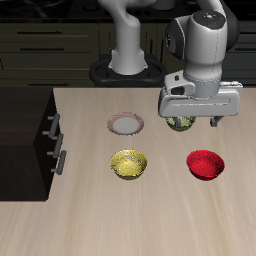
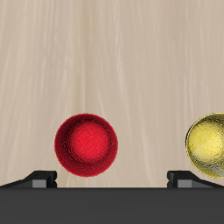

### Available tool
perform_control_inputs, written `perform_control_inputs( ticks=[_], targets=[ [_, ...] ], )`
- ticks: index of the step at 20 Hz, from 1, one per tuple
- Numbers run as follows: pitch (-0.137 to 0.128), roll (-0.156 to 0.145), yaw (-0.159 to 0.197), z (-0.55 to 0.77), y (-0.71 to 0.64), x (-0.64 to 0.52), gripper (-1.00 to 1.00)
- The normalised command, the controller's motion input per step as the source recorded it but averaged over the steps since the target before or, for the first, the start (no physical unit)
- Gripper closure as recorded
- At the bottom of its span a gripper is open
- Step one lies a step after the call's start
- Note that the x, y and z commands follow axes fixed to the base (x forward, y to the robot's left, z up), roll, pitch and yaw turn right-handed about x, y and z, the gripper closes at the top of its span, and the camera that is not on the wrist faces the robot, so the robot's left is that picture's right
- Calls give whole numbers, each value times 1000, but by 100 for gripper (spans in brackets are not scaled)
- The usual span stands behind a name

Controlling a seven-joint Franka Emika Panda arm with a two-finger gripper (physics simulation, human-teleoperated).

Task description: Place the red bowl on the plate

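Note:
The red bowl sits upright on the wooden table, well away from the front edge. My gripper hangs above the table a little farther back than it, open, with nothing between its fingers. In the wrist view the red bowl lies just beyond the gap between the fingertips, nearer the left one. The plate, pale in the centre with a reddish rim, lies flat and bare farther along the table, behind the yellow bowl.
A yellow bowl stands level with the red bowl, in front of the plate. An olive-green bowl is partly hidden behind my gripper. A dark drawer cabinet stands at the table's end beyond the plate.

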Motion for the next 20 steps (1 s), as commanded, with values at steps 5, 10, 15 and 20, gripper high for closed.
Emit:
perform_control_inputs(
  ticks=[5, 10, 15, 20],
  targets=[
    [15, 14, -4, -199, 20, -40, -100],
    [12, -14, -11, -228, -42, -105, -100],
    [-31, -24, 40, -173, -17, -115, -100],
    [0, -10, -4, -174, 0, -52, -100]
  ],
)
